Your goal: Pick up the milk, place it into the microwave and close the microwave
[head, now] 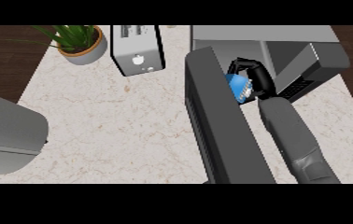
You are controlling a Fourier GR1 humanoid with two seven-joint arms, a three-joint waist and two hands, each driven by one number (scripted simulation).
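The milk (238, 86), a blue carton, is gripped in the right hand (257, 78), black fingers curled round it, right at the mouth of the microwave (289, 50)! Nearest us, along the bench's (117, 125) near edge, the right forearm runs up from the right corner, while a grey rounded shape at the left edge looks like an appliance; the left hand does not show. The microwave door (217, 125) stands wide open, swung out across the bench beside that forearm. Further on, the carton sits just past the door's far end, entering the cavity. At the far edge, a toaster (138, 50) and a potted plant (79, 41) wait well apart from the action. So: pickup done, by my reading. Left to do: set the carton down inside, let go, withdraw, and swing that door shut.
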